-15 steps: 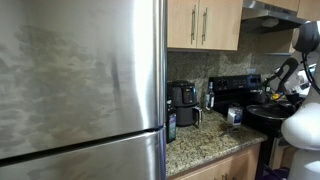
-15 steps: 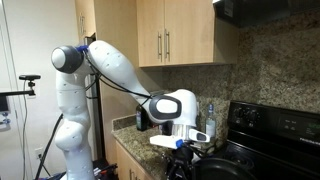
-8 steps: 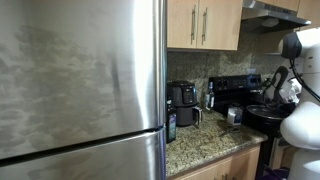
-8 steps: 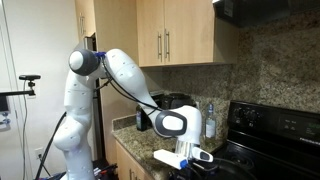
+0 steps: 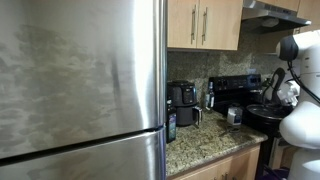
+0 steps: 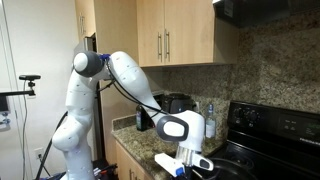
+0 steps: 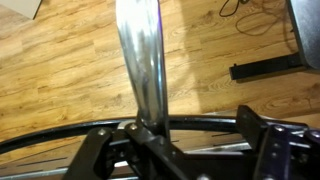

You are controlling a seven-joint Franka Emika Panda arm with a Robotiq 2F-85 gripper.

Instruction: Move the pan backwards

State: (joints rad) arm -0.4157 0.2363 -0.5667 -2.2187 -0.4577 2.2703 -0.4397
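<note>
The pan (image 5: 266,116) is wide, round and black and sits on the stove at the counter's end. In the wrist view its dark rim (image 7: 215,124) curves across the frame and its shiny metal handle (image 7: 140,60) sticks out over the wooden floor. My gripper (image 7: 185,150) is open, its fingers on either side of the rim where the handle joins. The left finger (image 7: 100,150) is right beside the handle base and the right finger (image 7: 265,140) stands well apart. In an exterior view the gripper (image 6: 190,162) is low at the pan's near edge (image 6: 235,165).
A steel fridge (image 5: 80,80) fills much of an exterior view. A small black coffee maker (image 5: 182,96) and small items stand on the granite counter (image 5: 205,140). The black stove back (image 5: 235,88), cabinets (image 6: 175,35) and a bottle (image 6: 210,118) are close by.
The arm has folded down, and the wrist and gripper have dropped to the pan's handle end. The pan has not visibly moved.
</note>
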